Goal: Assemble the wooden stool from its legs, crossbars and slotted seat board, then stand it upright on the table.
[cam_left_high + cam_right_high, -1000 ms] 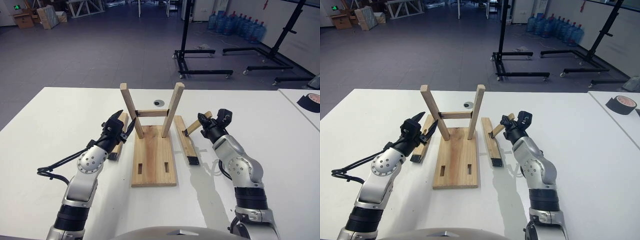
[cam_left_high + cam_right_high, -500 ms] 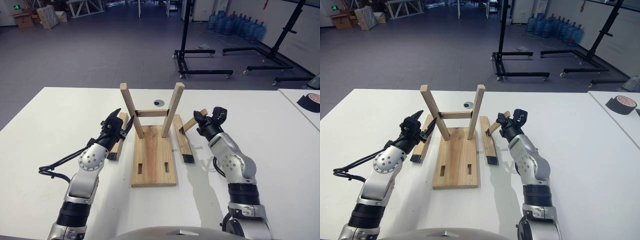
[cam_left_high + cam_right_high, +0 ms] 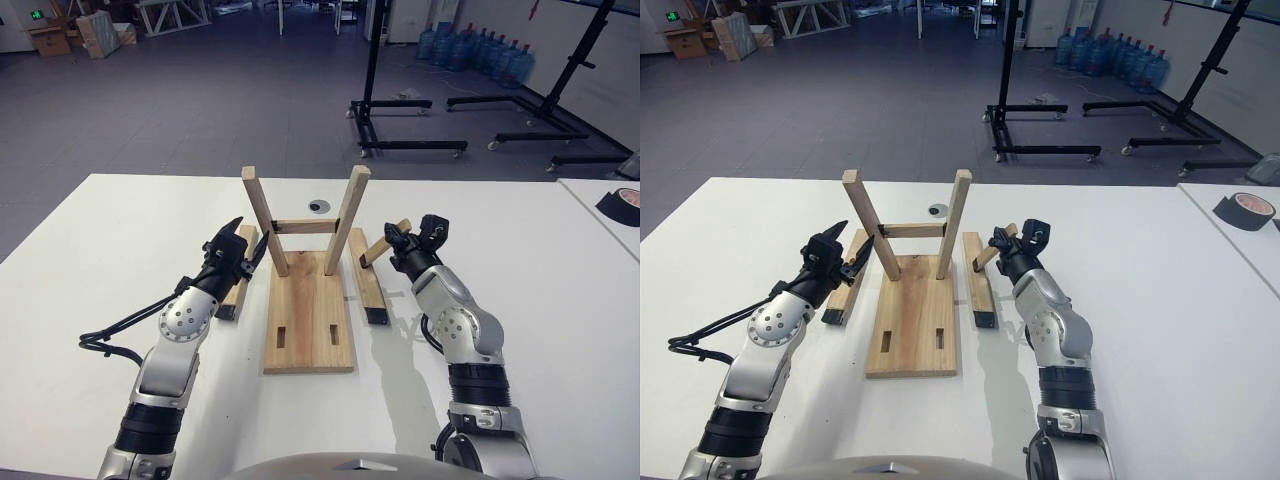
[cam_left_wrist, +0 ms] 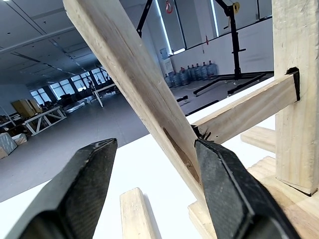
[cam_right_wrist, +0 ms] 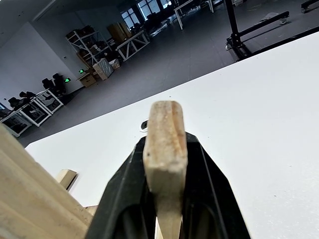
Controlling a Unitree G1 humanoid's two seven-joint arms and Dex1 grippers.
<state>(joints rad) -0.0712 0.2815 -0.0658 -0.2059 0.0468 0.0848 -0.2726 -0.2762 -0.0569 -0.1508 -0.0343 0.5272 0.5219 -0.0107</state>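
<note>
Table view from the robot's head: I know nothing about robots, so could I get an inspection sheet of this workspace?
Surface: white table, round port near the far edge.
Job's things: seat board lies flat; two legs stand at its far end, joined by the fitted crossbar; its near slots are empty; left loose leg and right loose leg lie beside it.
Clutter: tape roll on the neighbouring table.
Grippers: left claw open beside a standing leg; right claw shut on the second crossbar.
Cables: black cable looped beside the left arm.
Surroundings: wheeled black frames, water bottles.
</note>
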